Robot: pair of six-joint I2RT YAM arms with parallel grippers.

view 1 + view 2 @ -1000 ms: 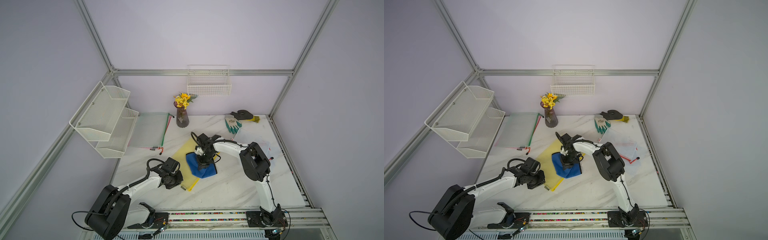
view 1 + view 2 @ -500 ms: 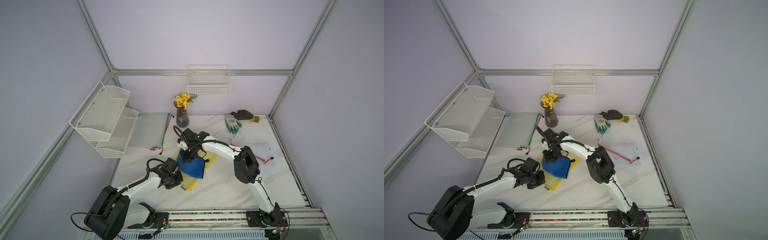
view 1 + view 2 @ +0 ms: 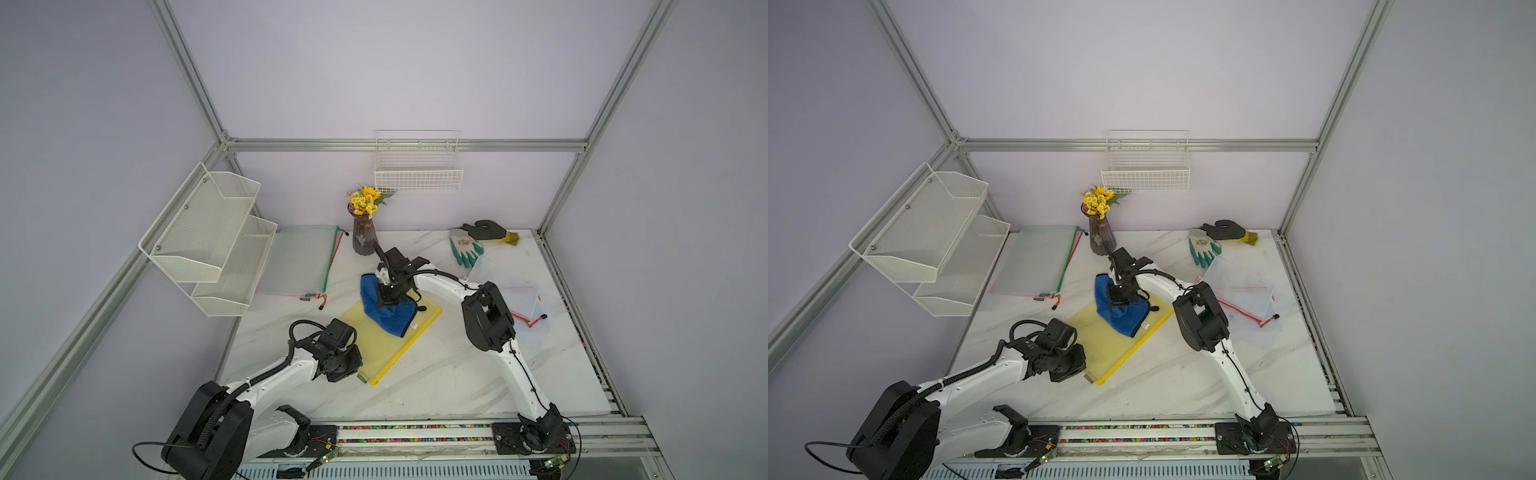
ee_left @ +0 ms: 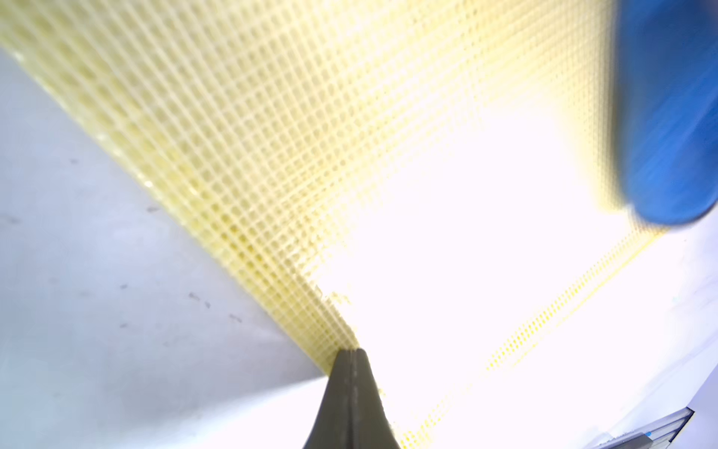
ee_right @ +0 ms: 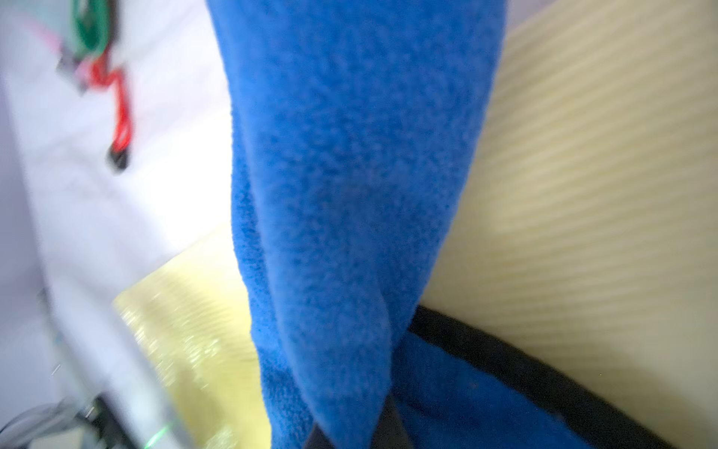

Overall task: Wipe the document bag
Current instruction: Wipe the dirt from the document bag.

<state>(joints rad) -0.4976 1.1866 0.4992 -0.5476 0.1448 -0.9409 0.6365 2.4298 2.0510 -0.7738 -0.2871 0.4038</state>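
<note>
The yellow document bag (image 3: 386, 347) lay flat and skewed in the middle of the marble table (image 3: 436, 374), with its zipper edge (image 3: 409, 351) toward the right arm's side. The blue cloth (image 3: 388, 318) sat bunched on its far half, and the near half was bare mesh.

The right gripper (image 3: 387, 300) was clamped shut on a fold of that cloth and pointed down at the bag. In the right wrist view the cloth (image 5: 349, 175) hung in a thick fold with yellow mesh on both sides of it.

The left gripper (image 4: 351, 354) had its jaws closed together, with the tip right at the bag's near edge. It looked like it was pinning that corner down, though I couldn't tell whether it had any mesh pinched.

My take on doing this wipe well:
- Keep the left tip planted so the slick bag can't skate on the marble.
- Drag the cloth away from the pinned end, not toward it, so the mesh pulls taut rather than rucking up.
- Stay low enough that the cloth actually rubs, with light pressure.
- Mind the vase (image 3: 363, 237) just beyond.
</note>
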